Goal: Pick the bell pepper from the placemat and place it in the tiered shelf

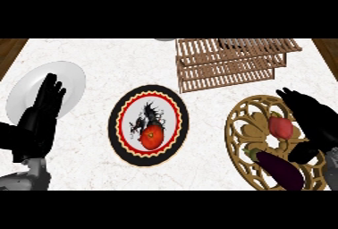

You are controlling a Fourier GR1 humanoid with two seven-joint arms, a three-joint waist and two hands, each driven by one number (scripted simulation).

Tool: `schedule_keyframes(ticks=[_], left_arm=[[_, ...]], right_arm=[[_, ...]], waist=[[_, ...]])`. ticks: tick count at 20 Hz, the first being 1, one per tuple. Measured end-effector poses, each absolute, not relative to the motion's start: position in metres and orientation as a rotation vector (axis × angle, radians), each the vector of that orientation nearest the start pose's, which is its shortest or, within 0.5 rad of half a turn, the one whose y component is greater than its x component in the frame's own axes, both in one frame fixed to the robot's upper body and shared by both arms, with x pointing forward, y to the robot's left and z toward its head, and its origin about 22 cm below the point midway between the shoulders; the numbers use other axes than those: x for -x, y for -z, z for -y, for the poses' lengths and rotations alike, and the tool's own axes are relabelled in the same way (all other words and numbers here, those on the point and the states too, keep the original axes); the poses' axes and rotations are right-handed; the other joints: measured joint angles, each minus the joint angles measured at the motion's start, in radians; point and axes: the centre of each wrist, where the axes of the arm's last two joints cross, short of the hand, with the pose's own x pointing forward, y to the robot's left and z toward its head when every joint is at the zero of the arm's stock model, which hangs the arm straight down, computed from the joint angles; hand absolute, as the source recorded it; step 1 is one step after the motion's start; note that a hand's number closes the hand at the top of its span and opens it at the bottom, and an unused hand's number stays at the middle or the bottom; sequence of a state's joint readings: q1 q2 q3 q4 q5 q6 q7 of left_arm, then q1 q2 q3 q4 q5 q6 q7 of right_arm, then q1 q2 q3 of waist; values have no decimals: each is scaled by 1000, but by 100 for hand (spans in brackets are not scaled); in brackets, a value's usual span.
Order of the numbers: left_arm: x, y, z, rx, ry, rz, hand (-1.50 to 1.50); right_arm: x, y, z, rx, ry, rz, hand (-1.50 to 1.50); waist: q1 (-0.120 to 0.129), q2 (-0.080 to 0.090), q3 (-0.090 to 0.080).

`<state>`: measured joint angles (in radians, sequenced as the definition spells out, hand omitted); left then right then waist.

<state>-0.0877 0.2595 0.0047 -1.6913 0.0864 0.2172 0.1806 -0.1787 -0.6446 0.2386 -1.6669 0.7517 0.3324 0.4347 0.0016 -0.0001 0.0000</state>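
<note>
A red bell pepper (280, 126) lies on the round golden openwork placemat (241, 118) at the right of the counter. My right hand (309, 120) hovers over the placemat's right side, just right of the pepper, open with fingers stretched away from me and nothing held. The wooden slatted tiered shelf (228, 60) stands at the back, right of centre. At the left, my left hand (41, 114) rests open with its fingers up, partly over a white plate.
A dark purple eggplant (280, 170) shares the golden placemat near its front. A round black, red and white patterned plate (125, 107) in the middle holds an orange-red round fruit (152, 137). A white plate (66, 78) sits at the left.
</note>
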Motion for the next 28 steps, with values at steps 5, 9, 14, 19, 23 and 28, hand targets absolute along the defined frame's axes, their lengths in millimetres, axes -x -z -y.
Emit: schedule_keyframes(ticks=[5, 9, 14, 19, 23, 28], left_arm=[[-252, -58, -266, -243, -40, 1605, 0], [-256, -55, -262, -252, -35, 1609, 0], [-252, -58, -271, -245, -33, 1605, 0], [-257, -59, -270, -246, -41, 1608, 0], [-253, -57, -272, -249, -34, 1603, 0], [-252, -62, -269, -251, -40, 1602, 0]], right_arm=[[-279, -83, 295, 994, -1225, 1002, -150], [-287, -75, 297, 985, -1232, 1019, -150], [-287, -60, 293, 974, -1231, 1022, -150], [-301, -50, 299, 951, -1252, 972, 150], [-299, -44, 295, 967, -1314, 999, 150], [-291, -37, 271, 998, -1362, 1029, 150]], waist=[[1, 0, 0], [1, 0, 0], [1, 0, 0], [2, -3, -5], [3, -9, -14], [0, -14, -21]])
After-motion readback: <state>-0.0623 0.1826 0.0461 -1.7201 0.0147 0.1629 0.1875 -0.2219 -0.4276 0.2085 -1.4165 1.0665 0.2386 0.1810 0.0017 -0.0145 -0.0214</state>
